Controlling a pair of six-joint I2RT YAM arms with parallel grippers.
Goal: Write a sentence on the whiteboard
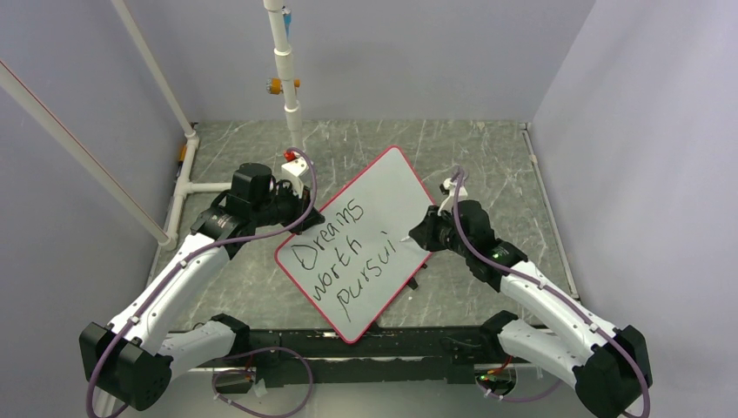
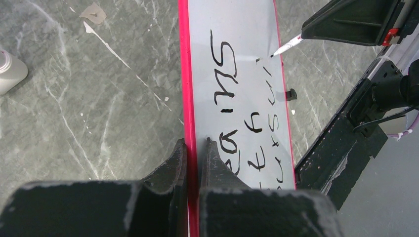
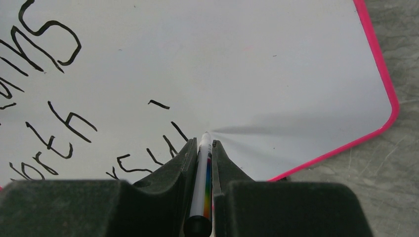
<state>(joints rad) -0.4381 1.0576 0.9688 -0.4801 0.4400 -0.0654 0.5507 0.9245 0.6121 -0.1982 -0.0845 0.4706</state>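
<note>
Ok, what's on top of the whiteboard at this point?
Black lettering reading "Dreams worth pursui" on the whiteboard, plus the tip of the marker held by the right gripper. The left gripper clamps the red edge, its fingers hiding a strip of rim.

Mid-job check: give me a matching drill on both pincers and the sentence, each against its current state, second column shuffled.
Column one:
1. left pincer
2. right pincer
3. sentence

Column two:
A. shut on the marker
B. reaches "pursui", not yet finished
C. shut on the red edge of the whiteboard

Pairs: 1-C, 2-A, 3-B.
</note>
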